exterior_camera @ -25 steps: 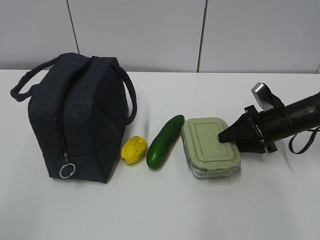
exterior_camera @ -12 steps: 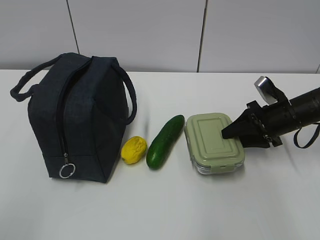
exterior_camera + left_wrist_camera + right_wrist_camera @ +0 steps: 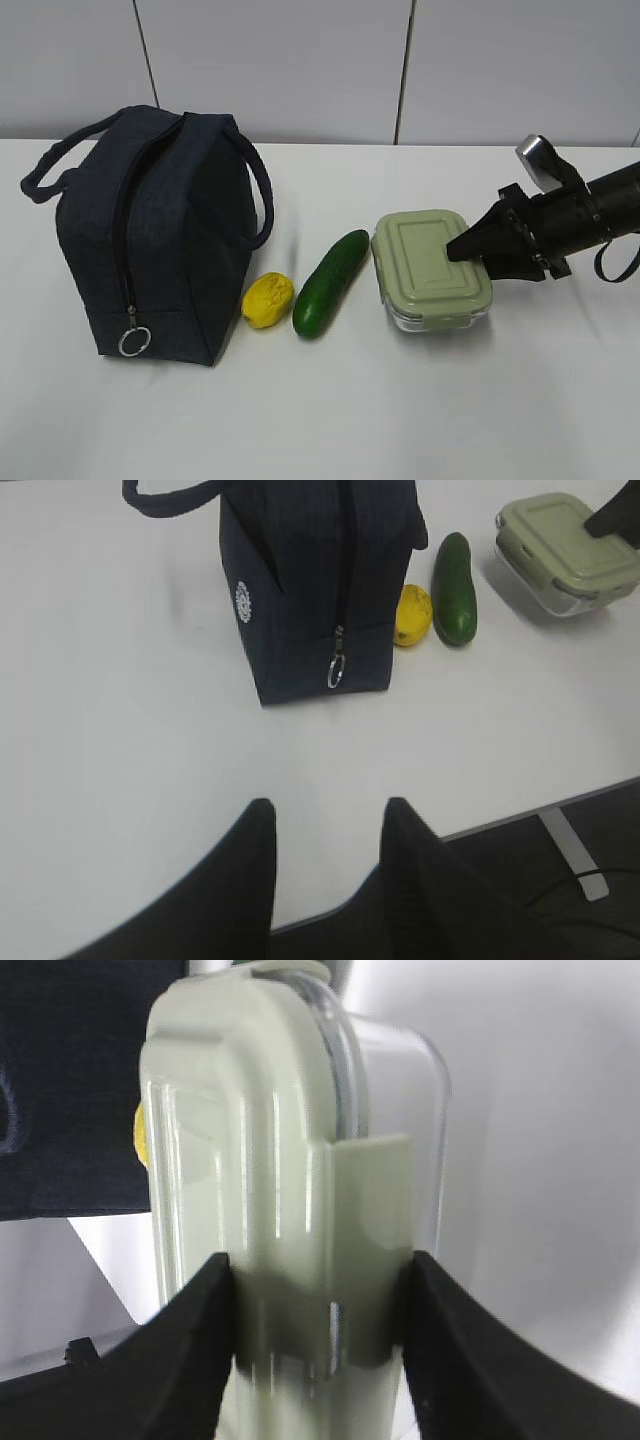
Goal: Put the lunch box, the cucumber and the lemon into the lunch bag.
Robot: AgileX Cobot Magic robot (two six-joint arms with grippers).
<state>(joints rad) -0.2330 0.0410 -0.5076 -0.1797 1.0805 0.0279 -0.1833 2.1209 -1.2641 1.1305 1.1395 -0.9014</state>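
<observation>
The lunch box (image 3: 432,265), clear with a sage-green lid, is held at its right end by my right gripper (image 3: 468,250), slightly off the table. In the right wrist view the fingers (image 3: 195,1330) press on both sides of the lunch box (image 3: 270,1160). The cucumber (image 3: 331,282) and the lemon (image 3: 268,299) lie between it and the navy lunch bag (image 3: 160,240), whose ring pull (image 3: 134,341) hangs low on the near end. My left gripper (image 3: 325,810) is open and empty over bare table, well in front of the lunch bag (image 3: 300,580).
The white table's front edge (image 3: 520,815) runs close under my left gripper. A grey panelled wall (image 3: 300,60) stands behind the table. The left wrist view also shows the lemon (image 3: 413,615), the cucumber (image 3: 454,575) and the lunch box (image 3: 565,545).
My right gripper has drawn the lunch box up and a little to the right, away from the cucumber. The bag, lemon and cucumber have not moved.
</observation>
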